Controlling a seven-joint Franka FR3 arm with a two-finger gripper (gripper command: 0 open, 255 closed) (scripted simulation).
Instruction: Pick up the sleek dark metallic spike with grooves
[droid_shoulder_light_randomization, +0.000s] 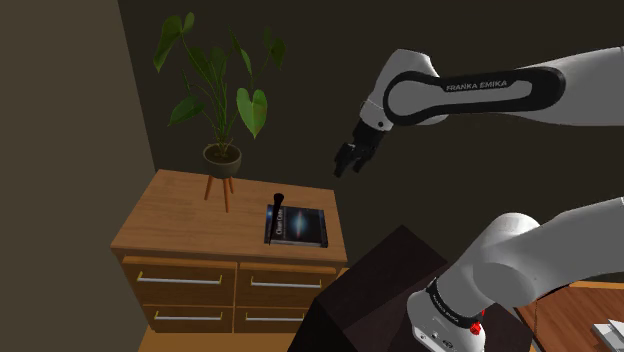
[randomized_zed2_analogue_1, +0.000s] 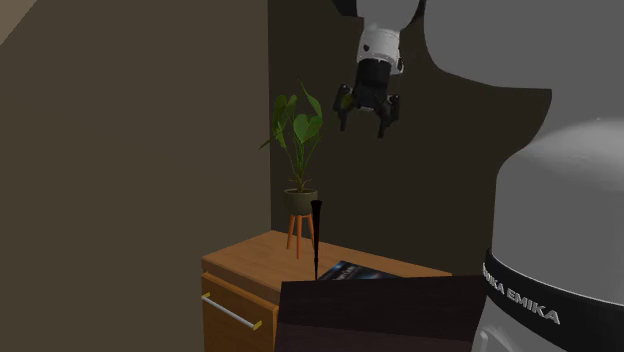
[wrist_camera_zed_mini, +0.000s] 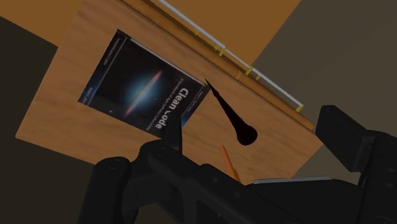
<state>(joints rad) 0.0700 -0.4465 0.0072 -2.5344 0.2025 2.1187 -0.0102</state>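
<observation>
The gripper (randomized_zed2_analogue_1: 364, 124) hangs high over the dresser (droid_shoulder_light_randomization: 170, 215) with its two black fingers spread apart and nothing between them, well clear of everything below. The spike (droid_shoulder_light_randomization: 279, 206) stands upright on the dresser. It is a slim, near-black cone, broad and rounded at the top and narrowing to a fine tip that rests at a corner of the book (droid_shoulder_light_randomization: 297, 227), on the plant's side. The book lies flat, and its dark cover shows a glowing galaxy and the title "Clean Code". The dresser top is warm wood with visible grain, and its drawers carry pale bar handles (droid_shoulder_light_randomization: 180, 281). Just beside the spike, a broad-leaved plant (droid_shoulder_light_randomization: 215, 80) sits in a round dark pot (droid_shoulder_light_randomization: 222, 155) on splayed orange-brown legs.
</observation>
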